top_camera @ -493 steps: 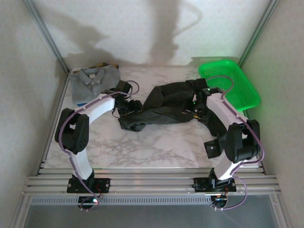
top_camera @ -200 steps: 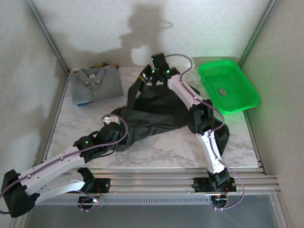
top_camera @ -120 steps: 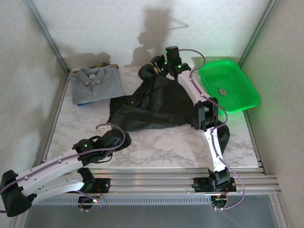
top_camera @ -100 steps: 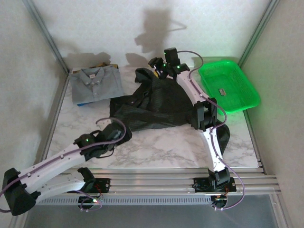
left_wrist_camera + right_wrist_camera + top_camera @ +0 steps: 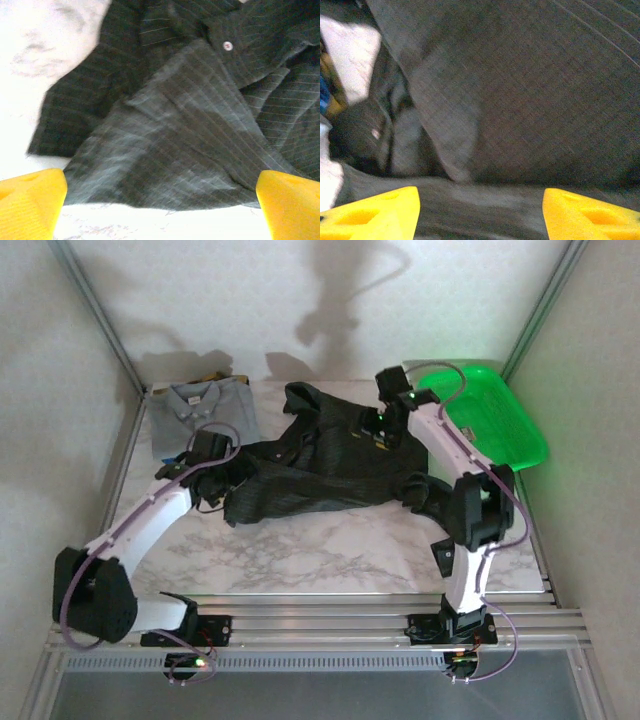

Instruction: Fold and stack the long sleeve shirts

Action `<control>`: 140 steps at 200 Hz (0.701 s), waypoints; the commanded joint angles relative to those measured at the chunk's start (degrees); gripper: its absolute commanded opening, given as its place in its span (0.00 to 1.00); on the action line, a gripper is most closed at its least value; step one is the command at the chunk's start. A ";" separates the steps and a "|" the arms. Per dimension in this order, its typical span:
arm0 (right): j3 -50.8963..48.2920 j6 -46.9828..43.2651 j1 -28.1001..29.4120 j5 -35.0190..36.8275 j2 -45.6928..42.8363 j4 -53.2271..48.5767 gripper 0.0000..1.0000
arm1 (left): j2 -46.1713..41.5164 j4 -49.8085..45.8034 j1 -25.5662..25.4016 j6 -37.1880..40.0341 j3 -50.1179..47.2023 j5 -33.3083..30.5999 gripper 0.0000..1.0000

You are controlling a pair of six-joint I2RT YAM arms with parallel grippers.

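The dark striped long sleeve shirt (image 5: 330,465) lies loosely spread and creased across the middle of the table. A grey-blue long sleeve shirt (image 5: 200,415) lies folded at the back left. My left gripper (image 5: 232,472) is at the dark shirt's left edge. In the left wrist view it (image 5: 160,212) is open, its yellow fingertips (image 5: 30,200) wide apart over the shirt's hem (image 5: 165,165). My right gripper (image 5: 376,426) hovers over the shirt's upper middle. It (image 5: 480,212) is open too, with dark cloth (image 5: 520,100) below and nothing held.
A bright green plastic basket (image 5: 510,445) stands at the back right, close to the right arm's forearm. Bare marble table (image 5: 330,550) shows in front of the dark shirt. Metal frame posts and white walls close in both sides.
Both grippers opened and let go of the dark shirt, which dropped onto the table. The left arm swung up to the shirt's left edge. The right gripper came forward from the back.
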 commanded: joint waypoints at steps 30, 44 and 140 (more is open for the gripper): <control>-20.14 -5.55 3.34 5.54 -12.33 1.00 0.66 | 15.39 -2.47 -0.35 9.64 12.02 3.41 0.81; -23.57 -4.94 3.84 5.32 -14.51 1.49 0.67 | 18.67 -3.41 -0.63 11.15 14.40 1.91 0.76; -31.84 -5.83 3.98 9.39 -21.81 1.53 0.67 | 36.91 -8.35 -4.64 12.40 28.64 -1.51 0.65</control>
